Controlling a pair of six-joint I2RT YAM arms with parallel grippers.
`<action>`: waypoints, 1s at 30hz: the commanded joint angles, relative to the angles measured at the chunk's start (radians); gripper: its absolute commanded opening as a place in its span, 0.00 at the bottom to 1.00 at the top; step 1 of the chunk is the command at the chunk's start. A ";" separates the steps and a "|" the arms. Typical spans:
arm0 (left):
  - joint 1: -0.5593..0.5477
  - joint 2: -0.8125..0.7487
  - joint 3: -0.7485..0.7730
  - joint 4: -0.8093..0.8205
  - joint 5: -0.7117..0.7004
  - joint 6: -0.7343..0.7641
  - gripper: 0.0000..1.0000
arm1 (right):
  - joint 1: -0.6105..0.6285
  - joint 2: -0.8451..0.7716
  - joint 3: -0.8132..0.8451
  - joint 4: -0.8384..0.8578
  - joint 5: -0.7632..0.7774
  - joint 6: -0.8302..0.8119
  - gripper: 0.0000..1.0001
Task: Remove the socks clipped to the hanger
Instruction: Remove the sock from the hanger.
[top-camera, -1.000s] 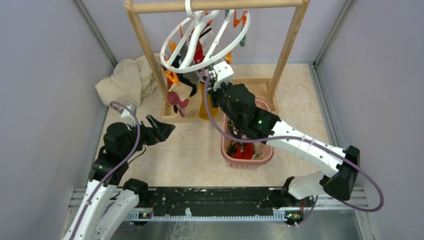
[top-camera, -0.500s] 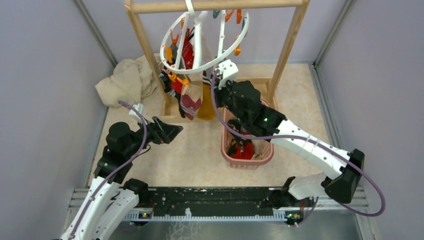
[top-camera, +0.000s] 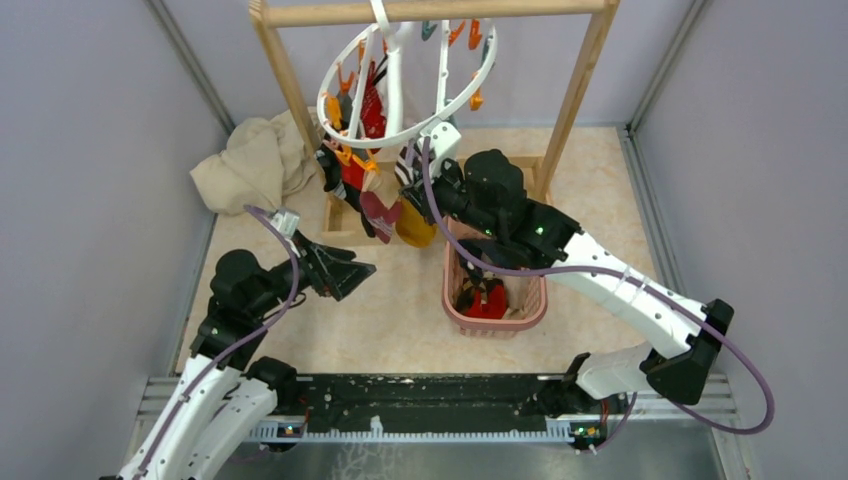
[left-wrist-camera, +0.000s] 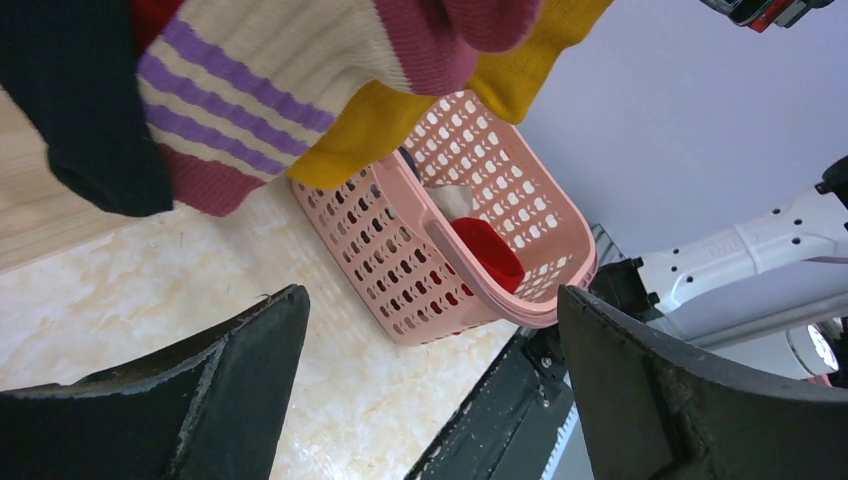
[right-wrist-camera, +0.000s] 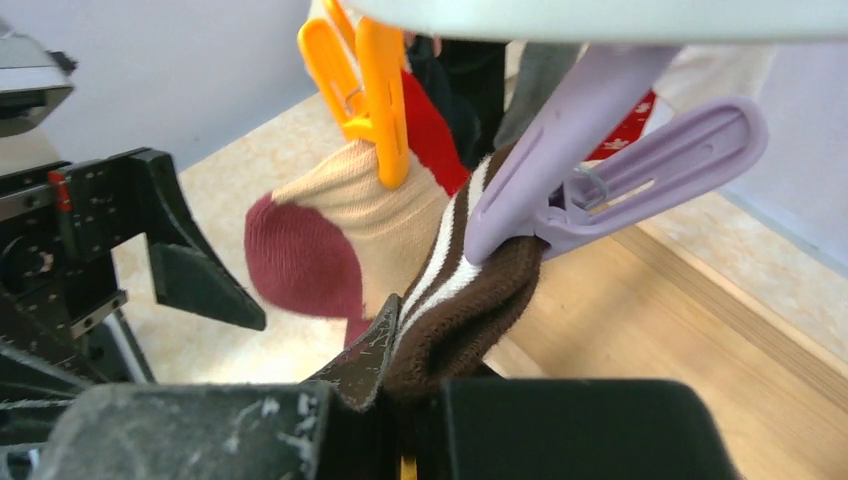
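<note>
Two robot arms work at a wooden rack (top-camera: 430, 12) that stands at the far side of the table (top-camera: 400, 310). We see one crumpled beige cloth (top-camera: 250, 160) lying by the rack's left post. One pink basket (top-camera: 497, 322) sits just in front of the rack's right half, with a red piece and a pale piece inside.

From the rack's top bar hangs the single hanger (top-camera: 392, 95), a round white ring with cross spokes, tilted, with orange, teal and purple clips dangling from it. The socks (top-camera: 375, 195) hang bunched beneath the ring, inside the rack's frame and nearer its left post. We count at least five:
- a red patterned one
- a black one
- a mustard one
- a cream one with purple stripes and a maroon toe
- a brown sock with white stripes (right-wrist-camera: 455, 300)

Up close, one orange clip (right-wrist-camera: 375, 90) bites the cream sock and one purple clip (right-wrist-camera: 600, 180) grips the brown one.

The right fingers (right-wrist-camera: 395, 345) are clamped tight on that brown sock just below its clip. The left fingers (top-camera: 355, 272) are spread wide and hold nothing, low in front of the rack's left half and pointing toward the bunch.

Since a second ago, the ring has turned on its hook and the left fingers have drawn nearer the hanging socks. The right fingers have kept their grip.
</note>
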 joint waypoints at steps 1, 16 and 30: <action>-0.010 -0.006 -0.023 0.071 0.069 0.015 0.99 | -0.003 -0.017 0.062 -0.020 -0.119 0.028 0.00; -0.020 0.000 -0.083 0.240 0.159 -0.012 0.99 | -0.003 -0.008 0.112 -0.026 -0.277 0.065 0.00; -0.022 -0.001 -0.156 0.335 0.012 -0.017 0.99 | -0.005 0.052 0.165 -0.044 -0.391 0.095 0.00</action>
